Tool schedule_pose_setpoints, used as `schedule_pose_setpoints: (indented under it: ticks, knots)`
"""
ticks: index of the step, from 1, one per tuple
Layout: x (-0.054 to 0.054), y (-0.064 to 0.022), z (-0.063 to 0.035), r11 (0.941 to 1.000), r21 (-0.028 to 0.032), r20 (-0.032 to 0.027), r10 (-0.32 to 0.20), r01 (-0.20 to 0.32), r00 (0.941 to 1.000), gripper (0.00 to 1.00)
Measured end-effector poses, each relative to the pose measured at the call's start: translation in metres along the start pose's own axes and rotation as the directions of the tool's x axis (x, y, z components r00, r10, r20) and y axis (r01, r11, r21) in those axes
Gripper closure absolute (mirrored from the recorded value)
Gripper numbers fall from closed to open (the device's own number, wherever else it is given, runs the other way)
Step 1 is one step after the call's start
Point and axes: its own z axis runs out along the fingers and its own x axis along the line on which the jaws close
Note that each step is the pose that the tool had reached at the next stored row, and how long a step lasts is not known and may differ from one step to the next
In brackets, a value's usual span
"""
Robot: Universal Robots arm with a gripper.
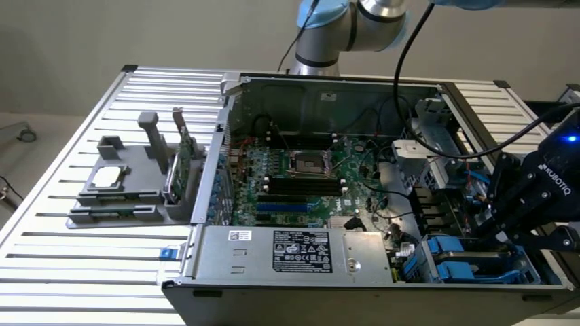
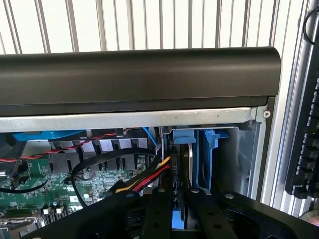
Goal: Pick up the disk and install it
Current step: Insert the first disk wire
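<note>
The disk (image 1: 471,257) is sitting in the exterior view at the near corner of the open computer case (image 1: 272,278), toward that view's right, where blue carrier plastic is showing inside the drive bay just beside the silver power supply (image 1: 299,252). The pincer (image 1: 517,234) is hanging directly over that bay, its black body reaching down into the blue plastic, so the disk is lying straight below and between the fingers rather than off to either side. On the slatted table (image 1: 54,272) at the exterior view's left, a grey fixture (image 1: 127,190) is holding a green circuit card (image 1: 186,163) upright, well apart from the work.

In the wrist view, the disk (image 2: 182,189) is standing on edge, its thin silver side and blue carrier (image 2: 209,159) running away from the camera into the bay (so its long axis is lining up with the pincer's reach). The two black fingers (image 2: 158,209) of the pincer (image 2: 178,214) are flanking that edge closely and appear to be gripping it, though the contact itself is partly hidden. Red and yellow wires (image 2: 144,179) are crossing just beside the nearer finger.
</note>
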Motion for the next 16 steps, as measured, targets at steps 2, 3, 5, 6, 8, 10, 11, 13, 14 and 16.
schedule_pose_setpoints:
  ticks: [2, 3, 5, 6, 8, 10, 11, 13, 14, 16]
  knots:
    - [0.0000, 0.0001, 0.0000, 1.0000, 0.0000, 0.0000, 0.000, 0.000, 1.0000, 0.83]
    - [0.0000, 0.0001, 0.0000, 1.0000, 0.0000, 0.0000, 0.000, 0.000, 1.0000, 0.83]
    - [0.0000, 0.0002, 0.0001, 1.0000, -0.0003, -0.0001, 0.000, 0.000, 1.0000, 0.83]
    - [0.0000, 0.0004, 0.0003, 1.0000, -0.0004, -0.0006, 0.000, 0.000, 1.0000, 0.82]
    - [-0.0001, 0.0004, 0.0003, 1.0000, 0.0000, -0.0004, 0.000, 0.000, 1.0000, 0.76]
    - [-0.0001, 0.0001, 0.0000, 1.0000, 0.0000, 0.0000, 0.000, 0.000, 1.0000, 0.70]
    - [-0.0001, 0.0001, 0.0000, 1.0000, 0.0000, 0.0000, 0.000, 0.000, 1.0000, 0.58]
    - [-0.0001, 0.0001, 0.0000, 1.0000, 0.0000, -0.0001, 0.000, 0.000, 1.0000, 0.52]
    - [-0.0001, 0.0001, -0.0002, 1.0000, 0.0000, -0.0001, 0.000, 0.000, 1.0000, 0.52]
    - [-0.0001, 0.0000, -0.0005, 1.0000, 0.0004, 0.0000, 0.000, 0.000, 1.0000, 0.41]
